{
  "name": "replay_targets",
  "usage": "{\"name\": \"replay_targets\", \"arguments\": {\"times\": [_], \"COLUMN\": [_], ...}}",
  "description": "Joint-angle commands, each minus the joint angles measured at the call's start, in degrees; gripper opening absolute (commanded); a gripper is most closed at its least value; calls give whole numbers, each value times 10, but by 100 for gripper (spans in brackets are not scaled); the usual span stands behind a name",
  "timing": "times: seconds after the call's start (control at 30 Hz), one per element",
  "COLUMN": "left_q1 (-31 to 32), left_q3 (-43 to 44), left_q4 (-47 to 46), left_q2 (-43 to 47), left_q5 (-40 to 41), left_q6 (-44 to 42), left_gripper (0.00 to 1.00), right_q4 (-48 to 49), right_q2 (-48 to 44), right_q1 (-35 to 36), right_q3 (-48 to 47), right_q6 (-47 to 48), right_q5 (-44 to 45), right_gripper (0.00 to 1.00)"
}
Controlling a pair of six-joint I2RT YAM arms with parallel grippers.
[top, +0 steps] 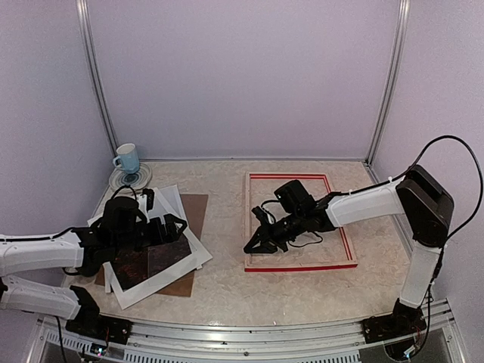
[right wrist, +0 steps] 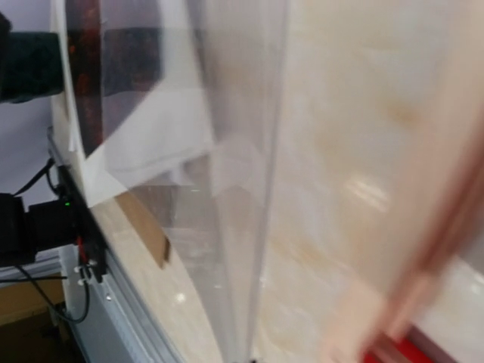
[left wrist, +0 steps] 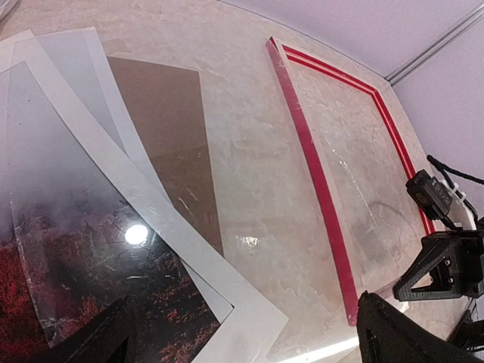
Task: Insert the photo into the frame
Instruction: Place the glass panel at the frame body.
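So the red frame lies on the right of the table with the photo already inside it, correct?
No. The frame does lie on the right, but the photo is not inside it; it lies among the sheets on the left, as the top view shows.

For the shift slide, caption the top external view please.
Left gripper open over the photo at left; right gripper shut, reaching inside the red frame lying flat.
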State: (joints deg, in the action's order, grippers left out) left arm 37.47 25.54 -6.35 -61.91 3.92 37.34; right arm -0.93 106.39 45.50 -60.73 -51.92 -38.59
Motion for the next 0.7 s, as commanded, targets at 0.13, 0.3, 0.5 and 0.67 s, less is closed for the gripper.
{"name": "replay_targets", "arguments": {"times": [0.13,0.3,0.5,0.67], "left_q1": [-12,-14,-15,-15], "left_q3": [47,70,94,112], "left_q4": [-31,-39,-49,-53], "left_q2": [-43,-79,-115,-147], "left_q5": [-12,-21,-33,-36], "left_q6": [-21,-25,-25,-28], "left_gripper": [99,99,99,99], "right_q4": [33,31,22,13], "right_q2": [-83,-111,-135,-134], "right_q1": [-39,-59,-93,-102], "right_q3": [90,126,150,159], "right_q6": [4,9,20,34], "right_q5": [45,61,65,68], "right_gripper": [0,0,0,0]}}
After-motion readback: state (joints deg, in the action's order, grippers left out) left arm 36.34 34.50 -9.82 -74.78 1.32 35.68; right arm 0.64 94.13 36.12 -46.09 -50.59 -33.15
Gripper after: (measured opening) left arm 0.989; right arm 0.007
